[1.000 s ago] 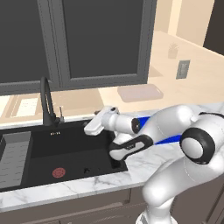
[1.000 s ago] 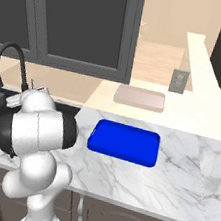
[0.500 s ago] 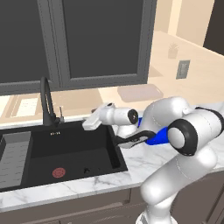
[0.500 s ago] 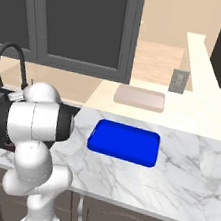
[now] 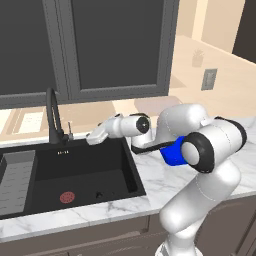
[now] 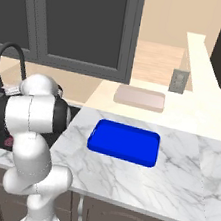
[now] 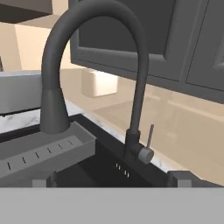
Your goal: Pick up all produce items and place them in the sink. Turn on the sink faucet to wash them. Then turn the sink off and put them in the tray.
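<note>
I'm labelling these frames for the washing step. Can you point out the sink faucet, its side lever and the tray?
sink faucet [image 7: 141, 65]: hand view, upright of the arched spout.
side lever [image 7: 150, 133]: hand view, its thin stem.
tray [image 6: 124, 142]: right base view, middle of its flat blue bottom.

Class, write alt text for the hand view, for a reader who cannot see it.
A tall black arched faucet with a small side lever rises behind a matte black sink basin. A grey ribbed drying rack sits at left, and dark cabinet doors hang behind.

sink [image 5: 80, 170] set in counter [image 6: 172, 183] | faucet [image 5: 54, 117] behind sink | drying rack [image 5: 17, 175] in sink, left | tray [image 6: 124, 142] on counter, right of sink
</note>
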